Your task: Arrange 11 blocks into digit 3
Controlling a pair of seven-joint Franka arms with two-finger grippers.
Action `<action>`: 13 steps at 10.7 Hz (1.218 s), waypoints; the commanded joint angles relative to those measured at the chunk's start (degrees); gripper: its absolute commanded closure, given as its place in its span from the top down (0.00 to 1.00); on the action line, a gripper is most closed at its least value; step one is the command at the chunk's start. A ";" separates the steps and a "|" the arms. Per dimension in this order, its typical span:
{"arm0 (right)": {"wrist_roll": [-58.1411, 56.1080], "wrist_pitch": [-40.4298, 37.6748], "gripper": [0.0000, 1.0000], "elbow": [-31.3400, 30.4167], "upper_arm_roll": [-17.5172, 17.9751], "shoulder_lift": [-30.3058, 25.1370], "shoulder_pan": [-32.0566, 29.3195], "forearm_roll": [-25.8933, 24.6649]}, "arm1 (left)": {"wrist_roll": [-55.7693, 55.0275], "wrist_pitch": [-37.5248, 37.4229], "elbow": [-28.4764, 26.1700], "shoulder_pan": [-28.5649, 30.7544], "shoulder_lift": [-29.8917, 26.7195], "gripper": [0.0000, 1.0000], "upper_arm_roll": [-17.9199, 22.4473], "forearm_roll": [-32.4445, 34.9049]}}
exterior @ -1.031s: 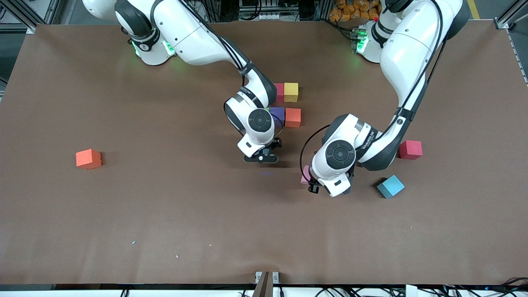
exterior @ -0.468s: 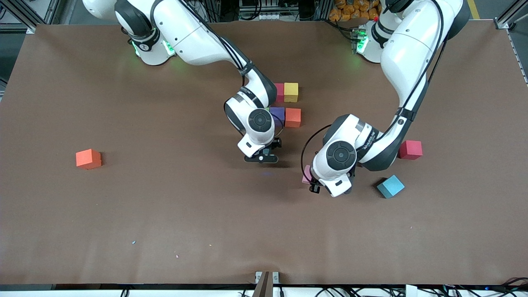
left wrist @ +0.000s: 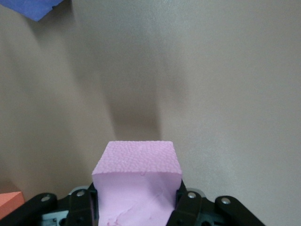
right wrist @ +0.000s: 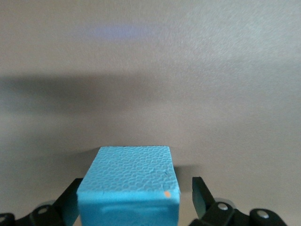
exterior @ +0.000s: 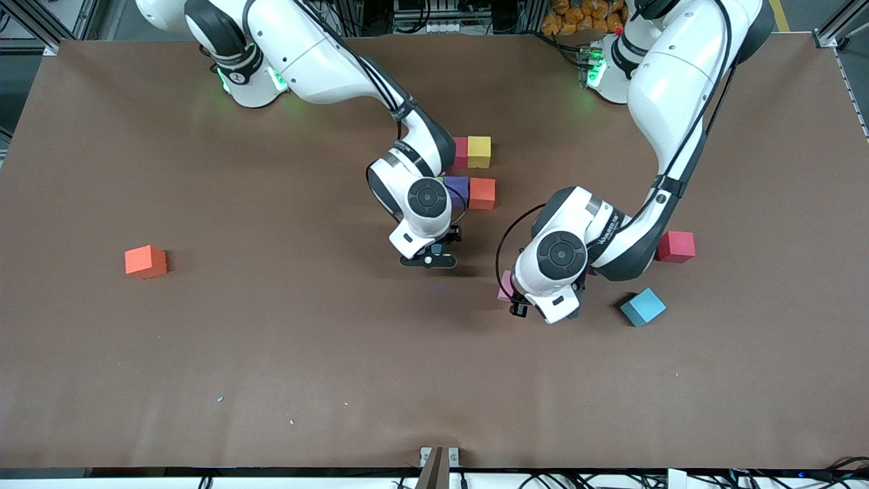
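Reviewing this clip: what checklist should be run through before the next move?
1. Left gripper shut on the pink block: ok.
2. Right gripper open, light blue block between its fingers, gap on one side: ok.
3. Figure rows beside the yellow block complete: cannot tell, the right arm covers part.
4. All blocks in the figure: not ok; red block, lone orange block and loose light blue block lie apart.

Work surface: brown matte table point(exterior: 204, 353). Aluminium frame rails point(exterior: 47, 24) stand at its corners. Cables point(exterior: 611, 479) run along the near edge.
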 commanded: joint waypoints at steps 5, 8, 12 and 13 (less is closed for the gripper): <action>-2.79 -5.69 1.00 -0.43 1.06 -8.87 -2.63 2.90 | -1.39 -3.98 -4.69 -0.22 -5.20 0.00 -0.46 -1.11; -8.08 -10.88 1.00 -2.79 0.53 -16.24 -5.35 -0.68 | -6.12 -3.45 -8.03 -1.26 -6.69 0.00 -0.55 -1.02; -22.10 -16.04 1.00 -9.92 0.44 -26.98 -11.92 -8.77 | -15.59 0.76 -14.53 -1.45 -8.54 0.00 -1.78 -1.11; -26.59 -19.12 1.00 -9.75 0.53 -29.17 -14.47 -10.18 | -18.06 2.60 -16.72 -1.53 -8.80 0.00 -2.30 -0.94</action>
